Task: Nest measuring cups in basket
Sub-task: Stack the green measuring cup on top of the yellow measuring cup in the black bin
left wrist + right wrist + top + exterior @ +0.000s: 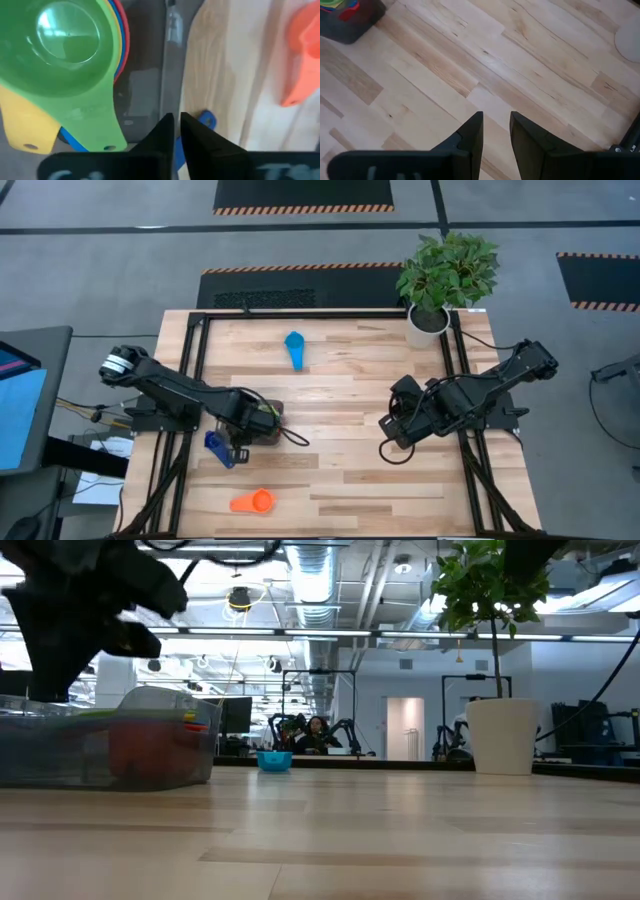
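The dark grey basket stands near the table's left side and holds a nested stack of cups with the green cup on top, over yellow, red and blue ones. My left gripper is by the basket's near side, at the dark blue cup. The orange cup lies near the table's near edge. The light blue cup rests toward the far edge. My right gripper is open over bare wood right of centre. My left gripper has its two fingers at the dark blue cup. A rounded blue end sticks out beside one finger. The fingers hide the rest, so I cannot tell which part they hold, if any, or whether the cup is lifted.
A white plant pot with a leafy plant stands at the table's far right corner. Dark frame rails run along the table's left, right and far sides. Open wood lies between the two arms. Cables trail by the left arm's base.
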